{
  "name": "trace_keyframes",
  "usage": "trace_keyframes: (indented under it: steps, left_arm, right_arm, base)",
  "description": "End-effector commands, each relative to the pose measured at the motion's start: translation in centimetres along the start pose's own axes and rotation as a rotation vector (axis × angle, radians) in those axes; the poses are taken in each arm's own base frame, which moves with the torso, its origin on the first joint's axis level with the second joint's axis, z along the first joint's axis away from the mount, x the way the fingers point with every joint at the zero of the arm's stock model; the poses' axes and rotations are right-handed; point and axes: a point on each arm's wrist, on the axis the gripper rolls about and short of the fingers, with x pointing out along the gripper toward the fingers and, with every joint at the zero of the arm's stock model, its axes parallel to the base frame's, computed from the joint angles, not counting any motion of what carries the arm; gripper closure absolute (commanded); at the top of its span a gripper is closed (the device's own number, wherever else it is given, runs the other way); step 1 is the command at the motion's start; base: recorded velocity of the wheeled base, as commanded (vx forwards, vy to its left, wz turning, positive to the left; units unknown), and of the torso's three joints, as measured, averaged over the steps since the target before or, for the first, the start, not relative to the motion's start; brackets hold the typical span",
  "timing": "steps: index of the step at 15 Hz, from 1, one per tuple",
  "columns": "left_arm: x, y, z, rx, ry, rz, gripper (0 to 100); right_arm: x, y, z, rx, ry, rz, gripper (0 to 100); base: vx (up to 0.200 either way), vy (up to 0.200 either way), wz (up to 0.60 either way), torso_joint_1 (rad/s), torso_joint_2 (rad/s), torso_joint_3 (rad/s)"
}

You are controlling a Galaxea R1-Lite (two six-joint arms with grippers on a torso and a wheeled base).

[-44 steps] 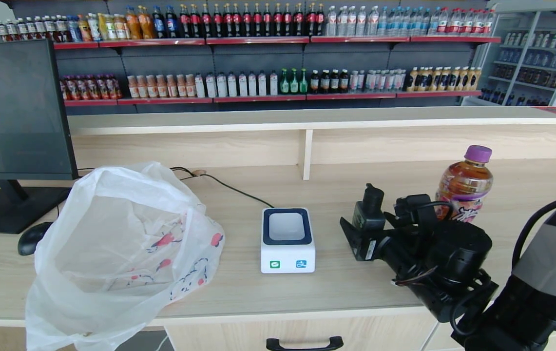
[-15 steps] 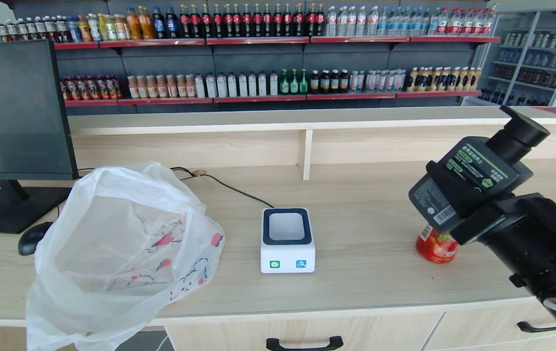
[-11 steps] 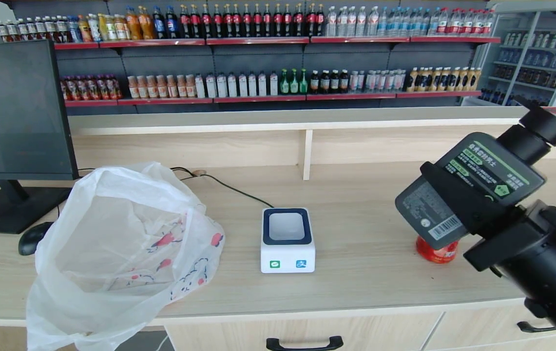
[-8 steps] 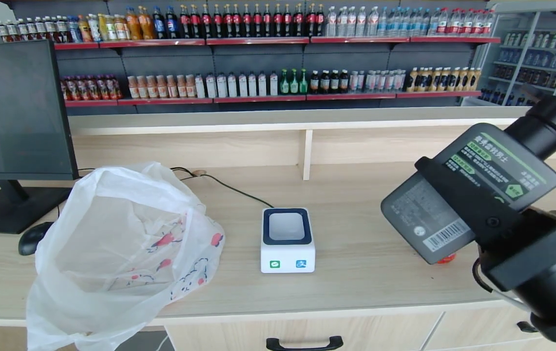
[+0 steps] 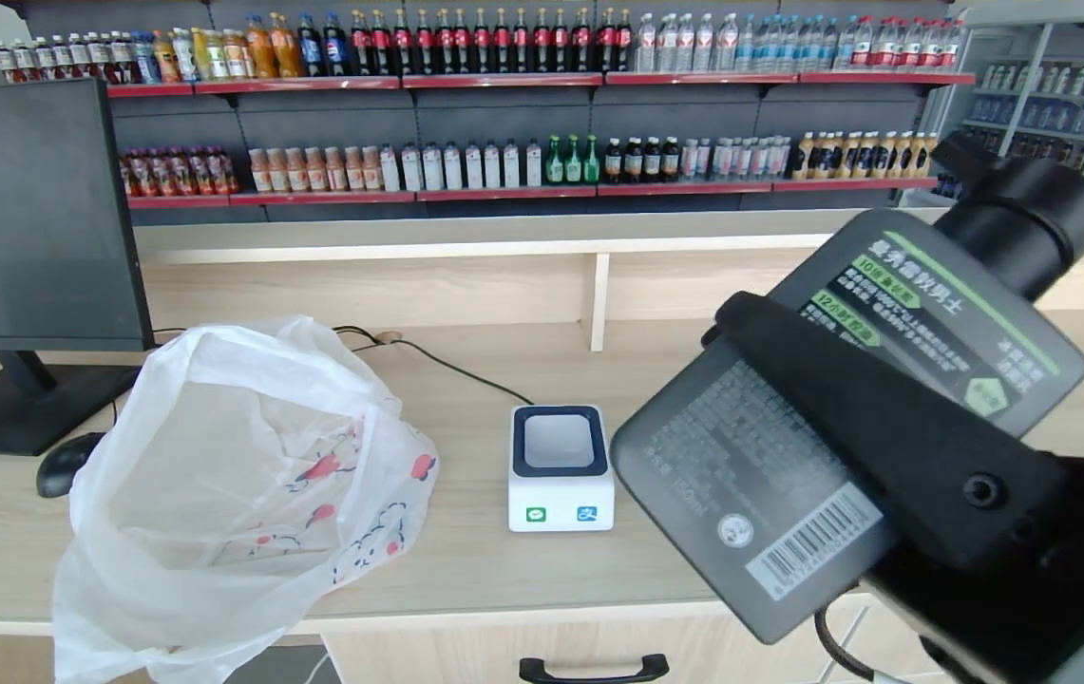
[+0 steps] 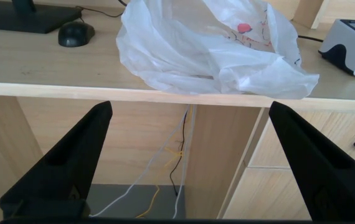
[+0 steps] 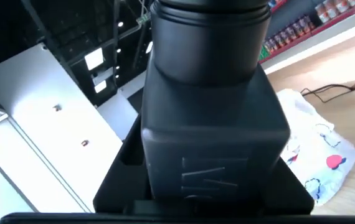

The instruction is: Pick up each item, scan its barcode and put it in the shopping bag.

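My right gripper [image 5: 770, 351] pinches the black bottle [image 5: 751, 475], with one finger lying across its labelled face. The bottle hangs in the air right of the scanner [image 5: 561, 465], nearer me than it, tilted with the cap up and away and the barcode facing the head camera. The shopping bag [image 5: 237, 475] sits open on the counter [image 5: 694, 380], left of the scanner. My left gripper [image 6: 190, 168] has its fingers [image 6: 71, 162] spread wide and hangs above the level of the counter's edge on the bag's side of the scanner
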Motion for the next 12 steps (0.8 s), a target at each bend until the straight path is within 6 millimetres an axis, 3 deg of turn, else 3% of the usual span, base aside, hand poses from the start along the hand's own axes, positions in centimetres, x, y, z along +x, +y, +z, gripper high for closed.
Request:
trace_keyframes:
  steps: [1,6,12]
  left_arm:
    - [0.0,0.0,0.0,0.0,0.0,0.0,0]
    - [0.0,0.0,0.0,0.0,0.0,0.0,0]
    - [0.0,0.0,0.0,0.0,0.0,0.0,0]
  right_arm:
    - [0.9,-0.9,-2.5,0.027,0.05,-0.043,100]
    - [0.1,-0.7,-4.4,0.066,0.132,-0.039,100]
    - [0.5,-0.8,-4.5,0.063,0.115,-0.056,100]
  base:
    - [0.0,0.0,0.0,0.0,0.0,0.0]
    - [0.0,0.0,0.0,0.0,0.0,0.0]
    - [0.0,0.0,0.0,0.0,0.0,0.0]
